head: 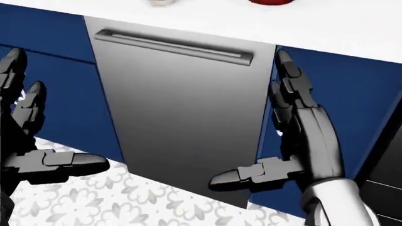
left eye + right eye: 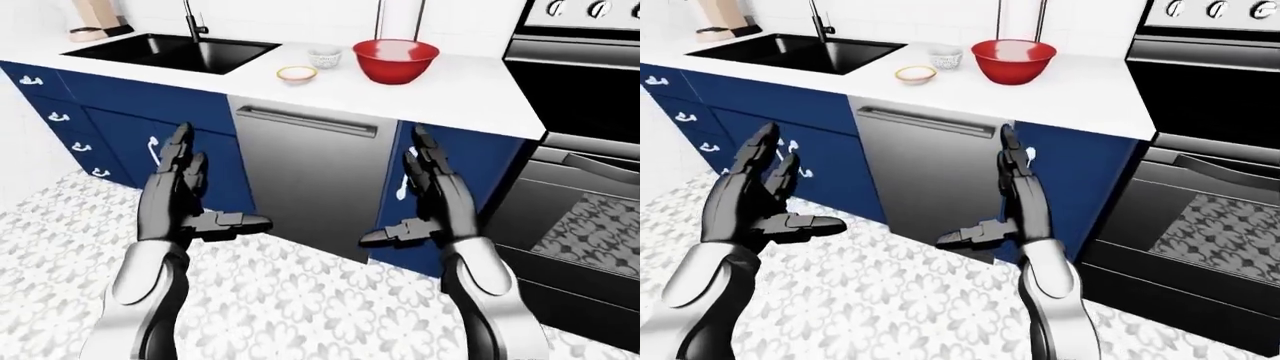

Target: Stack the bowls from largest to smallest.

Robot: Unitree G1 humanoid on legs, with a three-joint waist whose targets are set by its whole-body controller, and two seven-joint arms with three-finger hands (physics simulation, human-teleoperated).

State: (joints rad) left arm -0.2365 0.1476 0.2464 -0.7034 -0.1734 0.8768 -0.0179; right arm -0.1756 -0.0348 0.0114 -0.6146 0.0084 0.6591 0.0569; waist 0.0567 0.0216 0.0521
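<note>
Three bowls stand on the white counter (image 2: 440,94). A large red bowl (image 2: 395,60) is rightmost. A small patterned white bowl (image 2: 324,55) stands to its left. A small shallow bowl (image 2: 297,73) with an orange rim sits nearer the counter edge, left of both. My left hand (image 2: 190,196) is open and empty, held low before the blue cabinets. My right hand (image 2: 428,201) is open and empty, level with the dishwasher, well below the counter. Both hands are apart from the bowls.
A black sink (image 2: 175,51) with a tap (image 2: 194,24) is set in the counter at the left. A steel dishwasher (image 2: 305,176) stands between blue cabinets (image 2: 120,127). A black oven (image 2: 585,172) is at the right. The floor (image 2: 300,300) is patterned tile.
</note>
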